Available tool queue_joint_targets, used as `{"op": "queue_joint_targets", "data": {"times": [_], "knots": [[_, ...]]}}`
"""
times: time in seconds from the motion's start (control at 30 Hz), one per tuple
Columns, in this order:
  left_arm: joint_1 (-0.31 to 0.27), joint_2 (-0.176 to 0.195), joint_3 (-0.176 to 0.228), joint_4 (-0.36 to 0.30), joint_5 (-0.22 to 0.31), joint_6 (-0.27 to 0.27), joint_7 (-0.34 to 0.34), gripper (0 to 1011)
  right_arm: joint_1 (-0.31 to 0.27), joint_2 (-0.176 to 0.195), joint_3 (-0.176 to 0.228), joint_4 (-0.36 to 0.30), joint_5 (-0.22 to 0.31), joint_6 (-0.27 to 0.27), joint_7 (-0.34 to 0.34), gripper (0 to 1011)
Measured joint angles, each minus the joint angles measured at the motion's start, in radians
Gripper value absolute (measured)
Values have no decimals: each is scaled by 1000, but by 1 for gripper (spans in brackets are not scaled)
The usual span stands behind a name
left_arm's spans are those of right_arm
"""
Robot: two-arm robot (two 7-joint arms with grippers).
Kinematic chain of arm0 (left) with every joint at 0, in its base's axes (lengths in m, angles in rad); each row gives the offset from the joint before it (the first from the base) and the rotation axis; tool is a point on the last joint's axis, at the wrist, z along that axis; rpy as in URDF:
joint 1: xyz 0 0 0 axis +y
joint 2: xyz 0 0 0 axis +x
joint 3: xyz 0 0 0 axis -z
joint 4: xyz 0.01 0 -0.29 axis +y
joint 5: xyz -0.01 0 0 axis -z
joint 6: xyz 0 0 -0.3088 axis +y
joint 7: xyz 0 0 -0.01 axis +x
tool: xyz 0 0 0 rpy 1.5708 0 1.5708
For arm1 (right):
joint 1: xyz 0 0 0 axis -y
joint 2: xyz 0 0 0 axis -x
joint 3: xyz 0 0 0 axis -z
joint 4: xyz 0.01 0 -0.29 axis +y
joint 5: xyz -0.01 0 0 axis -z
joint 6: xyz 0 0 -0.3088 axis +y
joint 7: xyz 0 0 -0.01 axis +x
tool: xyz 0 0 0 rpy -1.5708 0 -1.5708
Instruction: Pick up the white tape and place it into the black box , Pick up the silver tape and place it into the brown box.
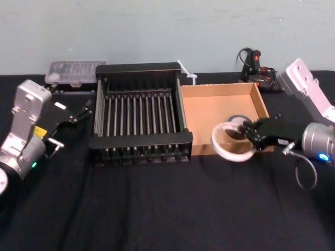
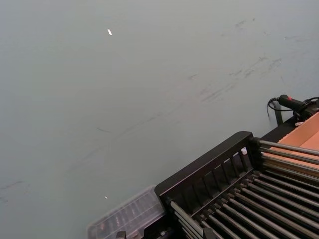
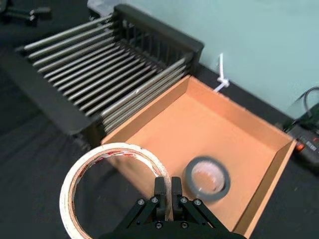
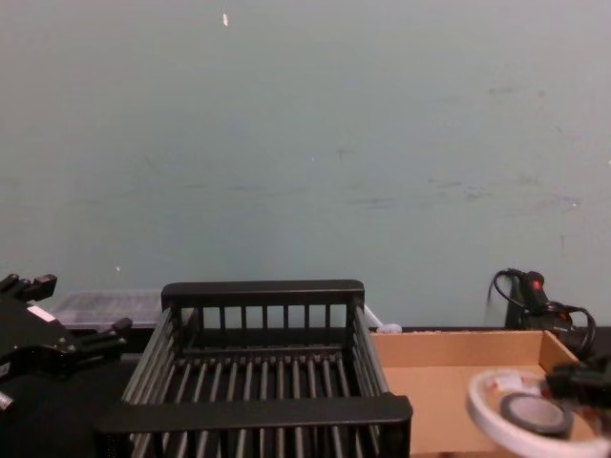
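Taking the head view as our clock face, with 12 o'clock pointing away from the robot, we see the black box (image 1: 141,140) standing at the back of the dark surface (image 1: 157,209), a little left of the middle. The brown box (image 1: 209,112) sits right against its 3 o'clock side.

The right pincer (image 1: 250,134) reaches in from 3 o'clock and is clamped on the rim of the white tape (image 1: 230,151). In the right wrist view we see its two fingers (image 3: 160,189) pressed close together on the ring's band. The white tape (image 3: 107,148) is held off the surface and tilted. It hangs over the 6 o'clock wall of the brown box (image 3: 199,129), partly above the tray and partly above the dark cloth in front of it. It is apart from the black box (image 3: 149,32).

The silver tape (image 1: 238,120) lies flat on the brown box floor, toward 5 o'clock within the tray. In the right wrist view the silver tape (image 3: 207,178) rests just beside the pincer's fingers, apart from the tray walls.

The left pincer (image 1: 73,125) hangs at 9 o'clock of the black box, near its side. Its fingers are spread and hold nothing.

At 11 o'clock of the black box a clear plastic case (image 1: 73,70) rests against the wall. At 1 o'clock of the brown box we see a black device with cables (image 1: 256,65).
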Motion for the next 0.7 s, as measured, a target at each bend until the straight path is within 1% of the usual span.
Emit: {"op": "queue_joint_targets", "data": {"times": [0.17,0.27,0.5,0.57,0.67,0.7], "knots": [[0,0,0,0,0,0,0,1001,50,-38,-13,37,-15,-1,-2,80],[0,0,0,0,0,0,0,1001,93,-71,-28,72,-27,-2,0,80],[0,0,0,0,0,0,0,1001,156,-118,-53,123,-46,-15,13,79],[0,0,0,0,0,0,0,1001,186,-141,-69,148,-55,-23,21,80],[0,0,0,0,0,0,0,1001,208,-157,-81,166,-62,-29,28,79],[0,0,0,0,0,0,0,1001,223,-167,-89,177,-67,-32,34,80]]}}
